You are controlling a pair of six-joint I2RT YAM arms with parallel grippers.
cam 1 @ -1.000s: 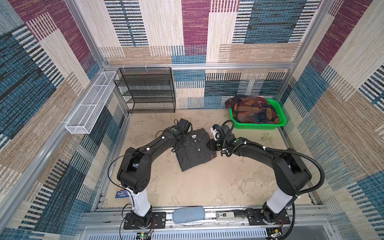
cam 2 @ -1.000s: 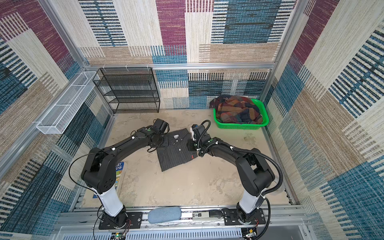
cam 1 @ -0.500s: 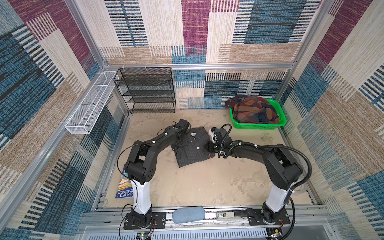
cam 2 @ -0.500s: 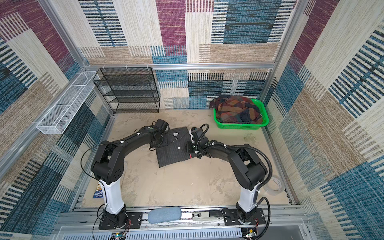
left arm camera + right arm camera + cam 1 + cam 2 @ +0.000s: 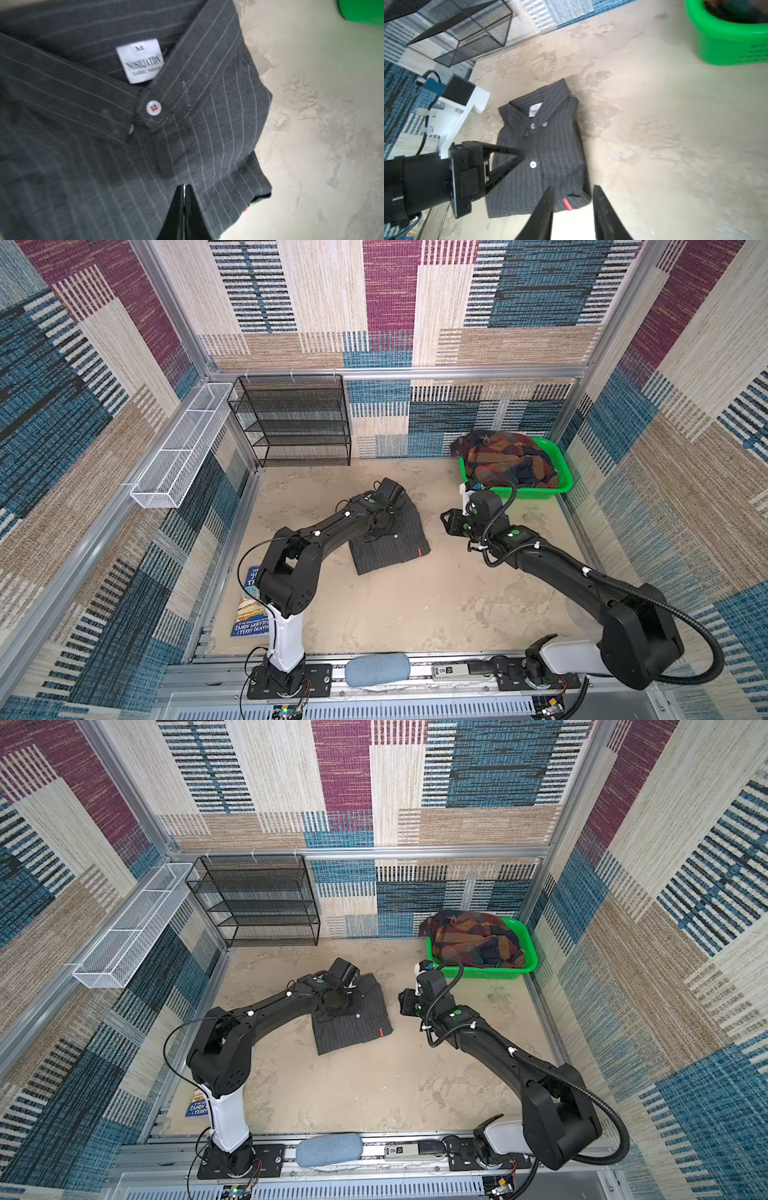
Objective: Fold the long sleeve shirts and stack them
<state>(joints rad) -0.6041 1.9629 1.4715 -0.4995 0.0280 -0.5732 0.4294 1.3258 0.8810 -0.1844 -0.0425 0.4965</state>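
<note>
Left fingers are pressed shut into one point. The tip sits over the dark shirt just below the collar buttons. No cloth looks pinched, and I can't tell if the tip actually touches. Right fingers are partly open and hold nothing. They hover off the shirt's hem corner, on the side toward the basket.

The dark shirt lies folded in a neat rectangle mid-worktop, collar up and placket buttoned. The plaid shirt is bunched in the green basket at the far right corner, spilling over its rim, well apart from the folded one.

Step, as I judge it: the dark shirt's fold is done or getting a last pat, and the plaid one is next.
- Left should lift straight up, with no sideways drag, or the top layer skews.
- Right should open wider before reaching the basket.
- It should grip the plaid at a collar or shoulder edge, not in the middle of the bunch.
- It should lift the plaid clear of the rim so the basket doesn't tip.
- The plaid should be spread on bare worktop beside the folded shirt, not on it.

Writing:
- Neck tag, white: "M", then a blurred brand, roughly "NOSILIATIN", then "CLASSIC FASHION".
- Red tag at the hem: text too small to read.
- Book at the left worktop edge: "ANDY GRIFFI…" and "TERRY DENTON". The arm partly hides the title.
</note>
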